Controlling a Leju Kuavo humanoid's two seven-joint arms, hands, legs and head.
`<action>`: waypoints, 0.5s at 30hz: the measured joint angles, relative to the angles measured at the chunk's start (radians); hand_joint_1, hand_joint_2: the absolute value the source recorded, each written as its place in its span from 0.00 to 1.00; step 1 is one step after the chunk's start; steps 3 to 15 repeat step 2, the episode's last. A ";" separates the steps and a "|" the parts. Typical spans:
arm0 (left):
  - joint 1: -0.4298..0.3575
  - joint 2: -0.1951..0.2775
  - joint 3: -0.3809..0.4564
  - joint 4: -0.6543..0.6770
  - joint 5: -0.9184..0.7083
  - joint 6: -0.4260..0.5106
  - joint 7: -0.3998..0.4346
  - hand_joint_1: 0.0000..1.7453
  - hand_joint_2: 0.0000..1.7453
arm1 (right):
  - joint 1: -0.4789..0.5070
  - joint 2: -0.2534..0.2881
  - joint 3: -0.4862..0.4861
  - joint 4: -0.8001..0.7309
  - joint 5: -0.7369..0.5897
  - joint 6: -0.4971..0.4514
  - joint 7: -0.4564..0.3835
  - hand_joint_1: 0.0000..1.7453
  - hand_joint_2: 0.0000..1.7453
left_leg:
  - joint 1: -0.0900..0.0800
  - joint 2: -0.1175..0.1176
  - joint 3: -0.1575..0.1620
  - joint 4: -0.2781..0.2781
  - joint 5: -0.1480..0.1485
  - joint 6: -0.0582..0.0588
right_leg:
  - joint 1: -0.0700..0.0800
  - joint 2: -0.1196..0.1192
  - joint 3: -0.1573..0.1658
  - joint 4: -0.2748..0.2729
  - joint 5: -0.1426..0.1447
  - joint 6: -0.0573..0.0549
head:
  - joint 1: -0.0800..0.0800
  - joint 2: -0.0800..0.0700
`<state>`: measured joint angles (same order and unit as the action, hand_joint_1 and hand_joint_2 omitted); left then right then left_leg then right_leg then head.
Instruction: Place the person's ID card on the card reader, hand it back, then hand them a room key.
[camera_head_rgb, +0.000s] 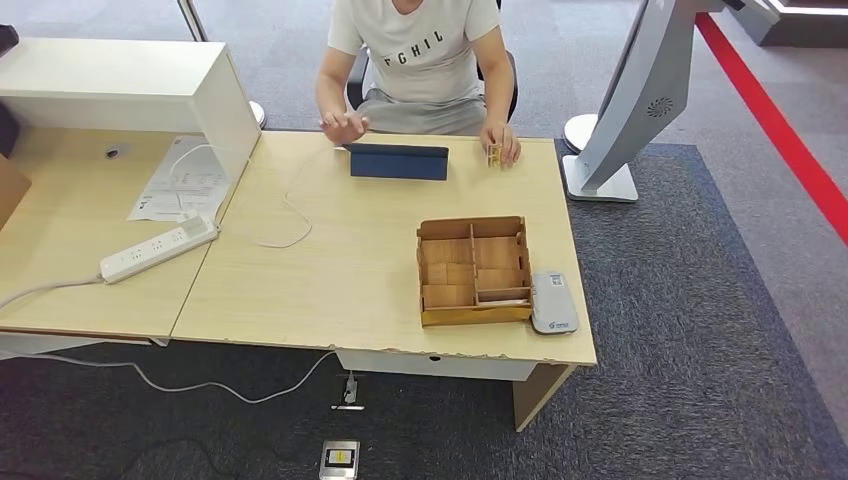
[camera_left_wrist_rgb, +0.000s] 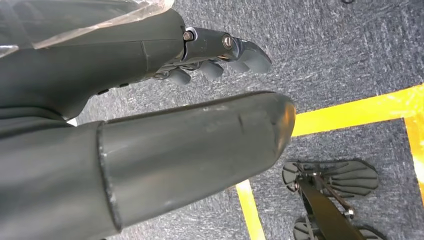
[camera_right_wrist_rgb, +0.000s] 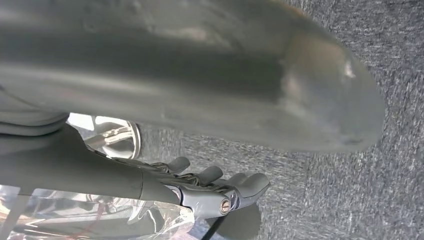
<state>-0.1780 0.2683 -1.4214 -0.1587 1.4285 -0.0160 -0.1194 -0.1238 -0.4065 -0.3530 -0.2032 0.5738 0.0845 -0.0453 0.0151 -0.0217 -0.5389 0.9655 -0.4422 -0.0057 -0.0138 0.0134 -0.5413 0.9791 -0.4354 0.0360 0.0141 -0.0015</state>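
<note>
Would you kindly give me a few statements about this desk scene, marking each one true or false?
1. The wooden divided box sits on the desk beside the grey card reader. True.
2. The person's hand rests at the desk's far edge with a small tan item. True.
3. The left hand grips a card. False: it hangs above carpet, holding nothing.
4. The power strip lies inside the box. False: it lies on the adjoining desk.
5. The right hand rests on the card reader. False: it hangs above carpet.
</note>
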 joint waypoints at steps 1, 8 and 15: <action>0.000 0.002 0.000 0.000 -0.004 -0.011 0.000 0.00 0.00 | 0.001 0.003 -0.005 0.001 0.008 -0.001 -0.009 0.00 0.00 | 0.000 0.000 0.000 0.000 0.000 0.000 | 0.000 0.000 0.000 0.000 0.000 0.000 | 0.000 0.000; 0.000 0.003 0.000 0.000 -0.007 -0.017 0.000 0.00 0.00 | 0.002 0.004 -0.007 0.002 0.013 -0.002 -0.015 0.00 0.00 | 0.000 0.000 0.000 0.000 0.000 0.000 | 0.000 0.000 0.000 0.000 0.000 0.000 | 0.000 0.000; 0.000 0.003 0.000 0.000 -0.007 -0.017 0.000 0.00 0.00 | 0.002 0.004 -0.007 0.002 0.013 -0.002 -0.015 0.00 0.00 | 0.000 0.000 0.000 0.000 0.000 0.000 | 0.000 0.000 0.000 0.000 0.000 0.000 | 0.000 0.000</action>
